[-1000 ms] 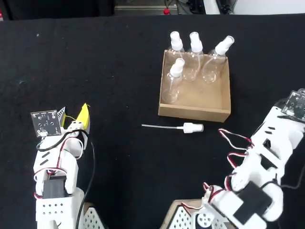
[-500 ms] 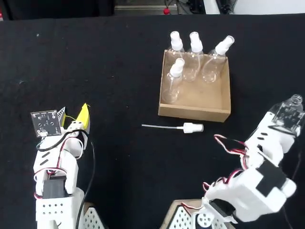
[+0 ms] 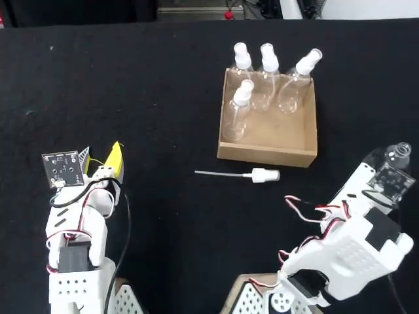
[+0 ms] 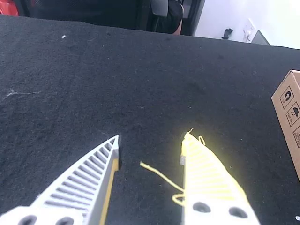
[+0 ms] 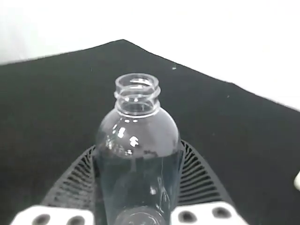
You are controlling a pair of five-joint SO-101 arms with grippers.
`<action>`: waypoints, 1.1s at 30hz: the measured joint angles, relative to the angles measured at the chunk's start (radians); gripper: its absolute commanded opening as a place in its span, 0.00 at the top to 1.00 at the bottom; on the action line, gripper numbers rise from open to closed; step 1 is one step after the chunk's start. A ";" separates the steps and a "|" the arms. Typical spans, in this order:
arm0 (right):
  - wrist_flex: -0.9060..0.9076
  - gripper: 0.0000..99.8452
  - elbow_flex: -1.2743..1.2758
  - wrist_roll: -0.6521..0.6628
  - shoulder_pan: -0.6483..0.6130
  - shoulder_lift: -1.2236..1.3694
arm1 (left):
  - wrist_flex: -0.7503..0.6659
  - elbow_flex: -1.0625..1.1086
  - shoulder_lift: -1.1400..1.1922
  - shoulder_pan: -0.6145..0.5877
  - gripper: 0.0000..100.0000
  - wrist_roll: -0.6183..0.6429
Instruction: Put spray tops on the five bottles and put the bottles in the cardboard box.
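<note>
A clear bottle [image 3: 391,156] with an open neck [image 5: 137,91] and no top sits between the fingers of my right gripper [image 5: 138,149], which is shut on its body at the table's right edge. A white spray top [image 3: 264,174] with a long thin tube lies on the black table in front of the cardboard box [image 3: 308,134]. Several capped bottles [image 3: 238,104] stand or lean in the box's far half. My left gripper [image 3: 100,152] hangs open and empty at the near left; its white finger [image 4: 93,178] and yellow finger [image 4: 206,173] are spread over bare cloth.
The black tabletop [image 3: 150,91] has free room left of the box. The box's corner [image 4: 288,110] shows in the left wrist view. Both arm bases stand at the near edge, and red-white wires [image 3: 314,209] loop along the right arm.
The right arm has swung and turned its wrist, bringing the held bottle into sight in the high view, then drawn it slightly toward the near edge. The left arm has kept still.
</note>
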 measured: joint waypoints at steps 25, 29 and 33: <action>-0.002 0.68 0.023 -0.038 0.005 0.002 | 0.000 0.000 0.000 0.000 0.79 0.000; -0.002 0.63 0.035 -0.038 0.005 0.005 | 0.000 0.000 0.000 0.000 0.79 0.000; -0.002 0.66 0.035 -0.038 0.005 0.005 | 0.000 0.000 0.000 0.000 0.79 0.000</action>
